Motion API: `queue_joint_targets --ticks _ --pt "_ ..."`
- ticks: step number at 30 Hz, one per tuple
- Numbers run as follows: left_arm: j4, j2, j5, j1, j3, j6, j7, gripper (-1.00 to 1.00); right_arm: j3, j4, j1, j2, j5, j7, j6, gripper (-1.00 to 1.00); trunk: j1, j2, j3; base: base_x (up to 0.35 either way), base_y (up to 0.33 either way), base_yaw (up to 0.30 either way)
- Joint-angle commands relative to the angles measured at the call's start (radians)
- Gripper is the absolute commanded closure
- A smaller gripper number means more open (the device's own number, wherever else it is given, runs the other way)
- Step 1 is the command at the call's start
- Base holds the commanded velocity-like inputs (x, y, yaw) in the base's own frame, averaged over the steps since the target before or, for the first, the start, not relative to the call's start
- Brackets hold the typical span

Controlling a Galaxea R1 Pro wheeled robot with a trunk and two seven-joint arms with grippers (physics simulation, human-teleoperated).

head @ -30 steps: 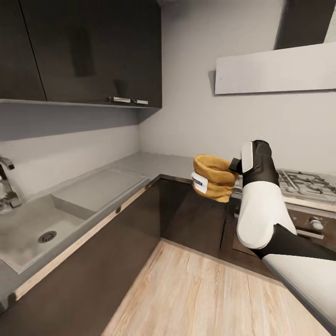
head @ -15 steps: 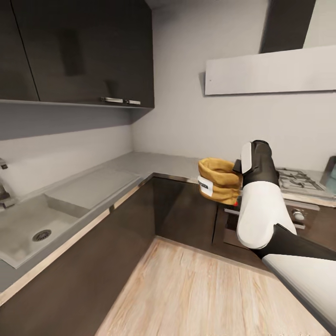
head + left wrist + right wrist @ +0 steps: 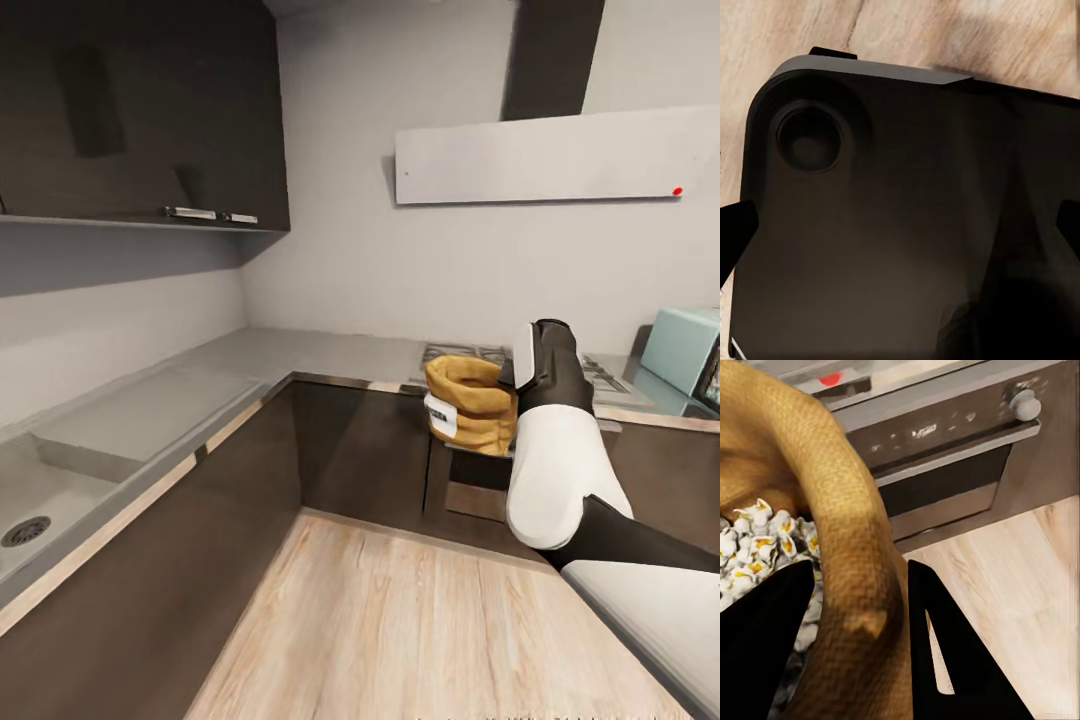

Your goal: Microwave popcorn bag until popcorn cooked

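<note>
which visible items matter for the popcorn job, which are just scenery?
Job: popcorn bag pinched at its rim by the right gripper; microwave; countertop.
Scenery: sink, gas hob, built-in oven, upper cabinets.

Even, soft light fills the kitchen, brightest on the pale back wall (image 3: 430, 260). The upper cabinets (image 3: 150, 110) throw a grey shadow band beneath them. The worktop (image 3: 300, 352) carries a faint sheen. Edges look slightly smeared. The left wrist view is dim and murky, perhaps shaded by a dark panel (image 3: 900, 225).
</note>
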Motion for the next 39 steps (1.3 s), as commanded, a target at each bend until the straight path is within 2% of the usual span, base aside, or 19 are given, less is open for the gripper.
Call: queue_joint_targets --ticks 1,3,5,6,7,9,11,13,14,17,19,24,25,28,32,35,39 --pt "-0.001 0.0 0.007 0.0 0.001 -0.002 -0.001 -1.0 -0.003 0.0 0.0 0.001 0.008 0.007 0.004 1.0 0.0 -0.001 -0.001 0.0 0.0 -0.241" --pt "-0.001 0.0 0.007 0.0 0.001 -0.002 -0.002 -1.0 -0.002 0.005 0.001 -0.003 0.004 0.013 0.004 1.0 0.0 -0.001 -0.001 0.0 0.0 -0.241" --pt "-0.001 0.0 0.007 0.0 0.001 -0.002 -0.001 -1.0 -0.001 0.035 0.001 -0.026 0.003 0.027 0.004 1.0 0.0 -0.001 -0.001 0.0 0.0 -0.241" --pt "-0.001 0.0 0.007 0.0 0.003 -0.002 -0.001 -1.0 0.001 0.089 0.002 -0.048 0.003 0.081 0.004 1.0 0.0 -0.001 -0.001 0.0 0.0 -0.241" --pt "-0.001 0.0 0.007 0.0 0.003 -0.002 -0.001 -1.0 0.003 0.101 0.002 -0.051 0.003 0.091 0.004 1.0 0.0 -0.001 -0.001 0.0 0.0 -0.241" --pt "-0.001 0.0 0.007 0.0 0.003 -0.002 -0.001 -1.0 0.089 0.17 0.005 -0.063 0.004 0.13 0.004 1.0 0.0 -0.001 -0.001 0.0 0.0 -0.241" --pt "-0.001 0.0 0.007 0.0 0.003 -0.002 -0.001 -1.0 0.217 0.224 0.034 -0.117 0.007 0.268 0.004 1.0 0.0 -0.001 -0.001 0.0 0.0 -0.235" --pt "-0.001 0.0 0.007 0.0 0.003 -0.002 -0.002 -1.0 0.292 0.234 0.053 -0.147 0.009 0.351 0.004 1.0 0.0 -0.001 -0.001 0.0 0.0 -0.227" --pt "-0.001 0.0 0.007 0.0 0.003 -0.002 -0.002 -1.0 0.309 0.236 0.059 -0.159 0.009 0.38 0.004 1.0 0.0 -0.001 -0.001 0.0 0.0 -0.225" --pt "-0.001 0.0 0.007 0.0 0.003 -0.002 -0.002 -1.0 0.336 0.239 0.083 -0.18 0.01 0.446 0.004 1.0 0.0 -0.001 -0.001 0.0 0.0 -0.224" --pt "-0.001 0.0 0.007 0.0 0.003 -0.002 -0.002 -1.0 0.356 0.24 0.097 -0.191 0.01 0.465 0.004 1.0 0.0 -0.001 -0.001 0.0 0.0 -0.224" --pt "-0.001 0.0 0.007 0.0 0.003 -0.002 -0.002 -1.0 0.364 0.242 0.122 -0.209 0.01 0.475 0.004 1.0 0.0 -0.001 -0.001 0.0 0.0 -0.224" --pt "-0.001 0.0 0.007 0.0 0.003 -0.002 -0.002 -1.0 0.365 0.242 0.134 -0.213 0.011 0.505 0.004 1.0 0.0 -0.001 -0.001 0.0 0.0 -0.229" --pt "-0.001 0.0 0.007 0.0 0.003 -0.002 -0.002 -1.0 0.365 0.24 0.158 -0.215 0.013 0.538 -0.033 1.0 0.0 -0.001 -0.001 0.0 0.0 -0.23" --pt "-0.001 0.0 0.007 0.0 0.003 -0.002 -0.006 -1.0 0.372 0.238 0.183 -0.216 0.018 0.54 -0.042 1.0 0.0 -0.001 -0.001 0.0 0.0 -0.236" --pt "-0.001 0.001 0.007 0.0 0.003 -0.002 -0.008 -1.0 0.373 0.238 0.189 -0.222 0.052 0.54 -0.043 1.0 0.0 -0.001 -0.001 0.0 0.0 -0.272" --pt "-0.001 0.001 0.007 0.0 0.003 -0.002 -0.008 -1.0 0.372 0.227 0.19 -0.22 0.06 0.539 -0.041 1.0 0.0 -0.001 -0.001 0.0 0.0 -0.285"
